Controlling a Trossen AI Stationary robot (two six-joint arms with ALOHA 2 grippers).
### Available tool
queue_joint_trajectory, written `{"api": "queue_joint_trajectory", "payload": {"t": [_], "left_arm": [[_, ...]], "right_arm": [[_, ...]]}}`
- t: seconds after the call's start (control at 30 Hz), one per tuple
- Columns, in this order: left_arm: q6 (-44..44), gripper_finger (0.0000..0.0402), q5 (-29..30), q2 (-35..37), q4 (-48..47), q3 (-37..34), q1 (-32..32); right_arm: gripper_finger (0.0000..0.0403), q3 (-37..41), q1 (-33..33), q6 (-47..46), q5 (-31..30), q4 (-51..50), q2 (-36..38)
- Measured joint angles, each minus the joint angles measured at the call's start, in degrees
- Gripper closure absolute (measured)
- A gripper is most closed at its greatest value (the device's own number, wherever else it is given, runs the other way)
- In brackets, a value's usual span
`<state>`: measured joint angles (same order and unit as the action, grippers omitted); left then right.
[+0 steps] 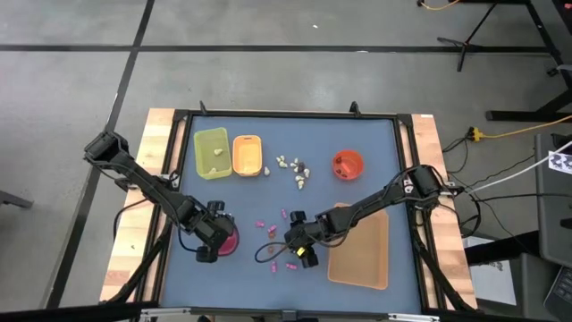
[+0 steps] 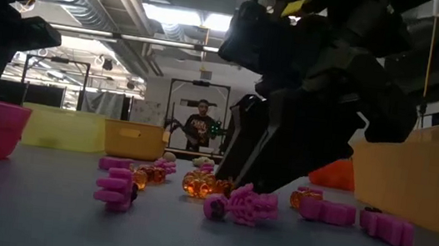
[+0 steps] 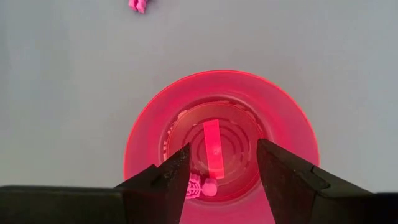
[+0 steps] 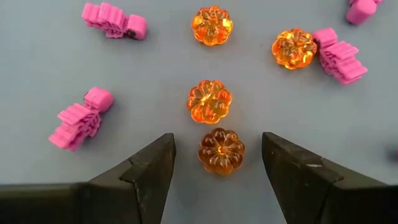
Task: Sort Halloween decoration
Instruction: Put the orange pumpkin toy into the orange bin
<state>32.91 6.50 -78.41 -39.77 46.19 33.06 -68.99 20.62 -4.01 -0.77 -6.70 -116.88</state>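
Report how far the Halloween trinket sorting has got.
Done: one pink trinket lies in the pink bowl under the open left gripper. In hand: the open right gripper straddles an orange pumpkin, not yet gripped. Left: other pumpkins, pink skeletons and the pale trinkets on the mat.

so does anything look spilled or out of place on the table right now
Nothing looks damaged. The oddity is the loose trinkets: pink skeleton pieces and orange pumpkins lie scattered on the blue mat between the open right gripper fingers and beyond, unsorted. The open left gripper hovers over the pink bowl.
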Motion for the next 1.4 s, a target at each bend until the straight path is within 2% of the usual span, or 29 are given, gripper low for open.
{"api": "queue_joint_trajectory", "payload": {"t": [0.37, 0.73, 0.9, 1.17, 1.4], "left_arm": [[0.0, 0.0234, 0.3, 0.0, 0.0, 0.0, 0.0], [0.0, 0.0234, 0.5, 0.0, 0.0, 0.0, 0.0], [0.0, 0.0234, 0.5, 0.0, 0.0, 0.0, 0.0], [0.0, 0.0234, 0.5, 0.0, 0.0, 0.0, 0.0], [0.0, 0.0234, 0.5, 0.0, 0.0, 0.0, 0.0]], "right_arm": [[0.0169, 0.0, 0.0, 0.0, 0.2, 0.0, -0.1], [0.0274, 0.0, 0.0, -0.1, 0.4, 0.1, -0.2], [0.0303, 0.1, 0.0, -0.2, 0.4, 0.1, -0.2], [0.03, -1.5, 0.0, -0.2, 0.4, -1.5, -0.4], [0.03, -11.1, -0.1, -0.1, 0.1, -16.1, -0.8]]}}
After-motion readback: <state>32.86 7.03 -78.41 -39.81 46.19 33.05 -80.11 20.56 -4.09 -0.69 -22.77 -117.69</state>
